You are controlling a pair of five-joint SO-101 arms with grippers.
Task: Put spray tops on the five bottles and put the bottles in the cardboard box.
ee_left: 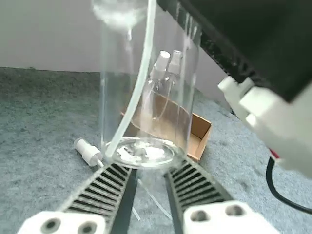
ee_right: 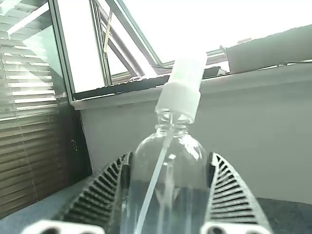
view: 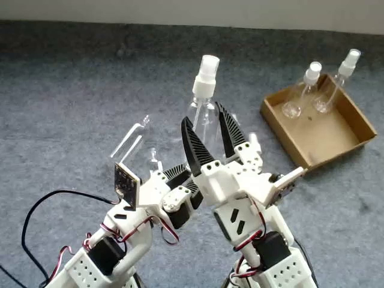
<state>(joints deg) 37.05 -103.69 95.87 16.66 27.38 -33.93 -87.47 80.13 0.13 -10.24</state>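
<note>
A clear bottle (view: pixel 204 114) with a white spray top (view: pixel 207 75) stands upright between the black fingers of my right gripper (view: pixel 202 114), which is shut on its body. In the right wrist view the bottle (ee_right: pixel 168 185) sits between both fingers with its spray top (ee_right: pixel 183 92) on the neck and the dip tube inside. My left gripper (ee_left: pixel 151 170) sits low just in front of the bottle's base (ee_left: pixel 141 153), fingers a narrow gap apart with nothing between them. The cardboard box (view: pixel 336 135) at the right holds two capped bottles (view: pixel 300 96).
Loose spray tops with dip tubes lie on the grey carpet near the right gripper, one beside the bottle's base (ee_left: pixel 87 151). The box (ee_left: pixel 195 136) with its two bottles (ee_left: pixel 165 73) is to the right of the held bottle.
</note>
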